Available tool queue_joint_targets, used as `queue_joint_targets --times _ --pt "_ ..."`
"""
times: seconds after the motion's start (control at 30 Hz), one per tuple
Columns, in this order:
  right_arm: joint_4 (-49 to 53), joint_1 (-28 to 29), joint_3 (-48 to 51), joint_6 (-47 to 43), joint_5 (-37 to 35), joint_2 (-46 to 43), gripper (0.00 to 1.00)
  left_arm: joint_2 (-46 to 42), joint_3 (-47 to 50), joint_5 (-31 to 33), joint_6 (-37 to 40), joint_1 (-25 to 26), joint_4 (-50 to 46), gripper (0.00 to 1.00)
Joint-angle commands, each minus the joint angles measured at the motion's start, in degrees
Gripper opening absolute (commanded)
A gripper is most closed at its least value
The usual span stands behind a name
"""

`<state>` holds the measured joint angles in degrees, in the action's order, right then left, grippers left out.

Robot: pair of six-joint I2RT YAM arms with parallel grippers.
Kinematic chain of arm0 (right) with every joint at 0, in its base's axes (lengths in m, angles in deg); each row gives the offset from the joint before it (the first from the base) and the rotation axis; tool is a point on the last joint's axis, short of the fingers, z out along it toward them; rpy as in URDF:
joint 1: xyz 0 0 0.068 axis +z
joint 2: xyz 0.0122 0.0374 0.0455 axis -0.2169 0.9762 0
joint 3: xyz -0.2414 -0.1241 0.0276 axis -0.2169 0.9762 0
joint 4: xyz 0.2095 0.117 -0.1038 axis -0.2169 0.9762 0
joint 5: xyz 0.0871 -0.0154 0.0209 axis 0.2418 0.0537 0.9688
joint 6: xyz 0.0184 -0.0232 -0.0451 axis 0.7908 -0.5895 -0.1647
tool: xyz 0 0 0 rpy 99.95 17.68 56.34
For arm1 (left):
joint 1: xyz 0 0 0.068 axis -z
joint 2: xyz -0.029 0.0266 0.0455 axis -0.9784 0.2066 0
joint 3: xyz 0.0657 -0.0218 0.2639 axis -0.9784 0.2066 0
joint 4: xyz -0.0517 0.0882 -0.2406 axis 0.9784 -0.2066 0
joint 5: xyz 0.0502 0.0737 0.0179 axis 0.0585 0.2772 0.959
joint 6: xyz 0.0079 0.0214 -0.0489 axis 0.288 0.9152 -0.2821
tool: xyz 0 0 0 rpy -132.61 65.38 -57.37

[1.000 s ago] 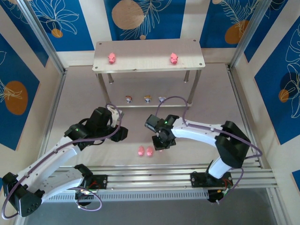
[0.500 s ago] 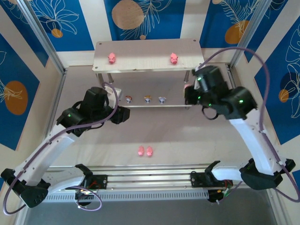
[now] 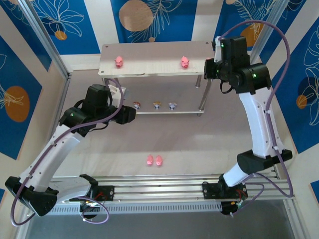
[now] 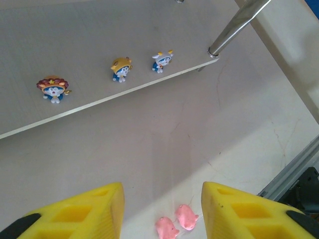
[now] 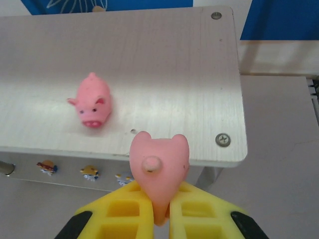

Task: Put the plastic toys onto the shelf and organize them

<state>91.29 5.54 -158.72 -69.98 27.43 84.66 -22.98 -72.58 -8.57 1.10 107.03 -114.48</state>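
Note:
My right gripper (image 5: 160, 199) is shut on a pink pig (image 5: 158, 164), held just off the front right corner of the shelf's top board (image 5: 164, 64). Another pig (image 5: 93, 106) stands on that board, and from above two pigs (image 3: 118, 61) (image 3: 185, 62) show on it, with the right gripper (image 3: 209, 69) at its right end. Three small figurines (image 4: 52, 88) (image 4: 121, 68) (image 4: 162, 59) stand along the lower board (image 4: 89, 40). My left gripper (image 4: 163, 209) is open and empty, high over two pigs (image 4: 166, 228) (image 4: 187, 217) lying side by side on the table.
A slim metal leg (image 4: 238, 26) stands at the lower board's right corner. An aluminium rail (image 3: 189, 186) runs along the table's near edge. Blue patterned panels (image 3: 15, 99) wall in the sides and back.
The right arm rose from beside the two table pigs and swung up to the shelf's right end with a pig in its jaws. The left gripper drew back a little toward the shelf.

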Motion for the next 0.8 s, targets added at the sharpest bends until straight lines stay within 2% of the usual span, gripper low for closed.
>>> queue_joint_targets --times 0.0,0.33,0.77 --pt "-0.7 -1.8 -3.0 -1.8 4.6 1.6 0.11 -0.1 -1.5 -2.3 1.2 -1.3 -1.5 0.45" --pt "1.0 -3.0 -7.4 -2.3 6.4 8.1 0.11 0.7 -1.3 -4.3 1.3 -3.4 -1.4 0.46" --pt "4.0 -3.8 -9.6 -2.7 5.9 12.0 0.12 1.1 -0.9 -6.0 1.7 -5.1 -1.2 0.46"
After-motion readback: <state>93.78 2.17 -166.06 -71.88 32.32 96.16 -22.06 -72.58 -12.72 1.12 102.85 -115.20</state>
